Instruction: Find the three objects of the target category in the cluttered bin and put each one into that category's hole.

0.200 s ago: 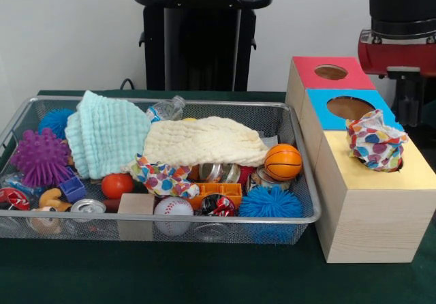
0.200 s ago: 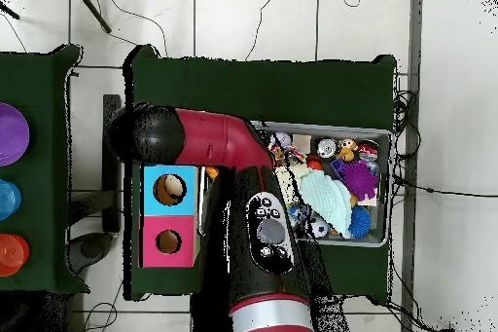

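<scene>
Spotted cloth (image 1: 376, 140) sits crumpled on the yellow hole, end effector's state hidden

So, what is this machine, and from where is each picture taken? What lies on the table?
It is a red and black robot arm at a green table. One picture looks across the table; the other looks straight down. On the table stand a wire mesh basket of clutter, such as a purple spiky ball and a mint-green cloth, and a wooden box with red, blue and yellow holed tops. A polka-dot cloth sits in the yellow hole. Whether the arm holds anything, I cannot see.
</scene>
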Robot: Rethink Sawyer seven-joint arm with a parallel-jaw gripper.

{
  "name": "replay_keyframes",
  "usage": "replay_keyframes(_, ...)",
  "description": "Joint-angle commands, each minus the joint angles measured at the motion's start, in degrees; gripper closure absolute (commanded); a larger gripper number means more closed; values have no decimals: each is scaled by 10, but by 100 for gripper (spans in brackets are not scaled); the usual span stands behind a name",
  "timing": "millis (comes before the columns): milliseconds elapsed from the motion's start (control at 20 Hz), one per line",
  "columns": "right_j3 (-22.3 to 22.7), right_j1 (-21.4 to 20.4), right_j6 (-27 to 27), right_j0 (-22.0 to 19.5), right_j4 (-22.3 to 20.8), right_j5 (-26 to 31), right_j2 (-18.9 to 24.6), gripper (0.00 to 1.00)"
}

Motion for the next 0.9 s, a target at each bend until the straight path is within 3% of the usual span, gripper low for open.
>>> replay_keyframes(50,52,21,28,13,-47,-6,-8,100)
replay_keyframes(600,42,11,2,-3,-69,78,-11,100)
replay_keyframes(900,47,6,-30,-25,-89,95,-2,100)
